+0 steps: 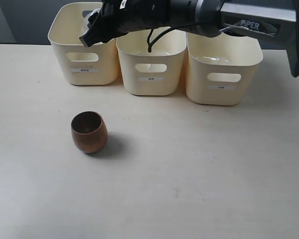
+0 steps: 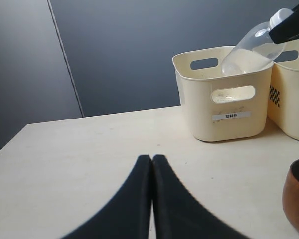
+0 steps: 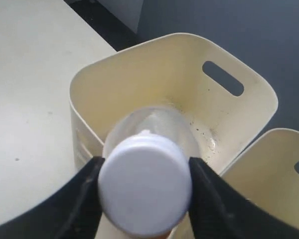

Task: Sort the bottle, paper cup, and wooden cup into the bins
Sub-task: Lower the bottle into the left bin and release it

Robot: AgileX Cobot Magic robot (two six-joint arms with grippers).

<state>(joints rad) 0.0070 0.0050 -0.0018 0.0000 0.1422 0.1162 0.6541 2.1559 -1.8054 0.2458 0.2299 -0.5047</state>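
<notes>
My right gripper point(image 3: 145, 172) is shut on the white cap of the clear bottle point(image 3: 154, 127), holding it tilted over the left bin point(image 1: 83, 44); in the left wrist view the bottle point(image 2: 249, 50) leans into that bin point(image 2: 224, 94). In the exterior view the right gripper point(image 1: 92, 27) has reached across above the left bin. The wooden cup point(image 1: 89, 131) stands upright on the table, well in front of the bins. Well above the table, my left gripper point(image 2: 152, 159) is shut on nothing, the wooden cup point(image 2: 296, 204) off to its side. The paper cup is not visible.
The middle bin point(image 1: 150, 62) and the right bin point(image 1: 223, 69) stand in a row beside the left one at the back of the pale table point(image 1: 189, 174). The right arm point(image 1: 249, 17) stretches over both. A dark wall lies behind.
</notes>
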